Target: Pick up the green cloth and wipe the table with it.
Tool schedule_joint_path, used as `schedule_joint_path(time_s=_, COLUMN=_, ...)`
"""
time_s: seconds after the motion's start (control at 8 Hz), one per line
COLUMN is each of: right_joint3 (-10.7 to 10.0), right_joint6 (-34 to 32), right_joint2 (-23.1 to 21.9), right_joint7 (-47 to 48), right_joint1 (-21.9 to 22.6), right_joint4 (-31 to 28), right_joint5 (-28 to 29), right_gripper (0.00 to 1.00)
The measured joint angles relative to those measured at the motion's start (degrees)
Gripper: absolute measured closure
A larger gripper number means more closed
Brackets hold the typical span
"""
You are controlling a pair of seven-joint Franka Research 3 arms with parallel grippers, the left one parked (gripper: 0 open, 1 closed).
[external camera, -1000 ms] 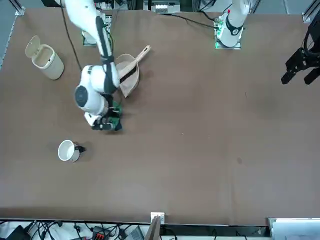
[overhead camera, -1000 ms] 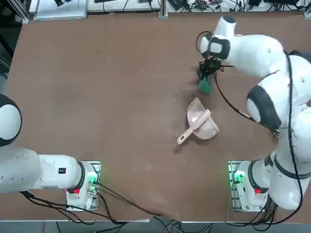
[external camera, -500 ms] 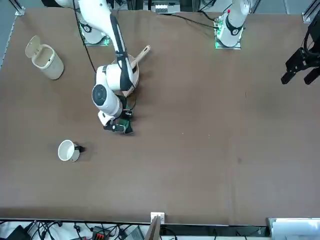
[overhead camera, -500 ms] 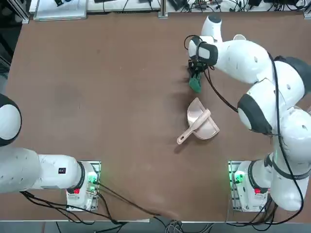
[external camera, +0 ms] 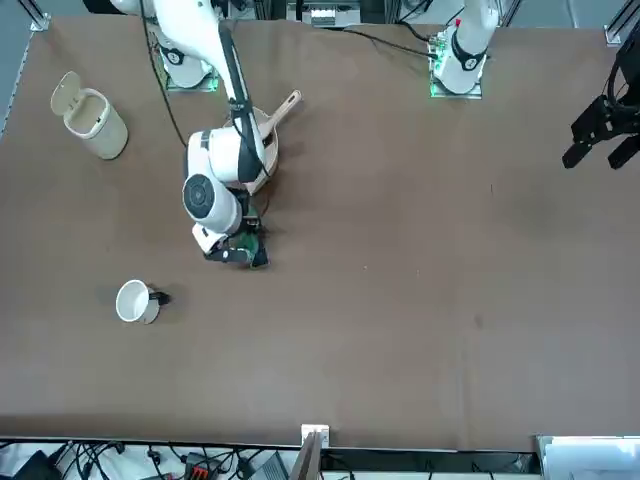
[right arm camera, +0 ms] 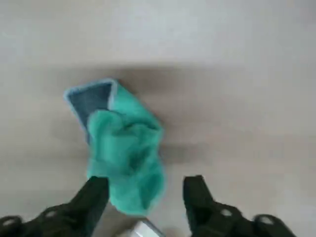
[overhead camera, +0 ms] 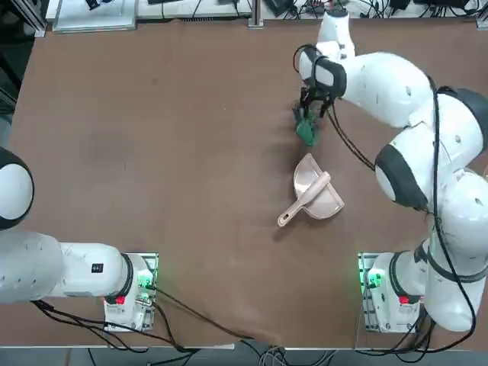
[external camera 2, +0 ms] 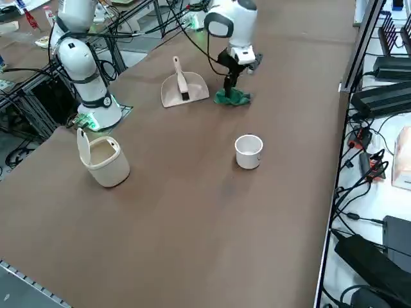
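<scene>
My end effector [right arm camera: 145, 190] is spread wide over the green cloth [right arm camera: 129, 160], which lies crumpled about halfway to the worktop's [overhead camera: 191, 152] far edge, probably ready for gripping or just let go.

From my station I see 1 green cloth [right arm camera: 127, 153], brighter green in the wrist view, with 1 dark blue-grey corner edged in pale blue, on the plain brown table [overhead camera: 175, 152]. The dustpan [overhead camera: 316, 189] near the cloth is pale pink, with 1 black-bristled brush lying in it. At the far right I see 1 white cup [external camera 2: 248, 151], and nearer on the right 1 off-white bin [external camera 2: 106, 160], while my right arm [overhead camera: 396, 91] is white with dark grey bands.
</scene>
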Motion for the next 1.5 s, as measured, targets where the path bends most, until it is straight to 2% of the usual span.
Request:
schedule_joint_path(time_s=0.12, right_joint3=-3.62, right_joint6=-5.45, right_joint2=-1.06, right_joint7=-2.44, right_joint1=0.01, right_joint4=3.26, right_joint5=-1.56, right_gripper=0.0)
schedule_joint_path(time_s=0.38, right_joint3=-11.57, right_joint6=-14.32, right_joint2=-2.99, right_joint7=-8.14, right_joint1=-0.15, right_joint4=10.11, right_joint5=-2.25, right_gripper=0.0)
schedule_joint_path(time_s=0.5, right_joint3=-15.02, right_joint6=-16.23, right_joint2=-3.5, right_joint7=-10.79, right_joint1=-0.2, right_joint4=12.39, right_joint5=-2.31, right_gripper=0.0)
schedule_joint_path(time_s=0.75, right_joint3=-19.82, right_joint6=-17.85, right_joint2=-3.74, right_joint7=-13.46, right_joint1=-0.36, right_joint4=15.14, right_joint5=-2.32, right_gripper=0.0)
schedule_joint_path(time_s=1.0, right_joint3=-21.73, right_joint6=-18.29, right_joint2=-3.7, right_joint7=-13.72, right_joint1=-0.88, right_joint4=16.86, right_joint5=-2.32, right_gripper=0.0)
schedule_joint_path(time_s=1.25, right_joint3=-22.34, right_joint6=-18.4, right_joint2=-3.64, right_joint7=-13.72, right_joint1=-2.01, right_joint4=18.01, right_joint5=-2.44, right_gripper=0.0)
schedule_joint_path(time_s=1.38, right_joint3=-22.04, right_joint6=-19.1, right_joint2=-3.67, right_joint7=-13.8, right_joint1=-3.79, right_joint4=18.85, right_joint5=-2.45, right_gripper=0.0)
schedule_joint_path(time_s=1.5, right_joint3=-20.73, right_joint6=-20.42, right_joint2=-4.0, right_joint7=-14.13, right_joint1=-6.54, right_joint4=20.14, right_joint5=-3.01, right_gripper=0.0)
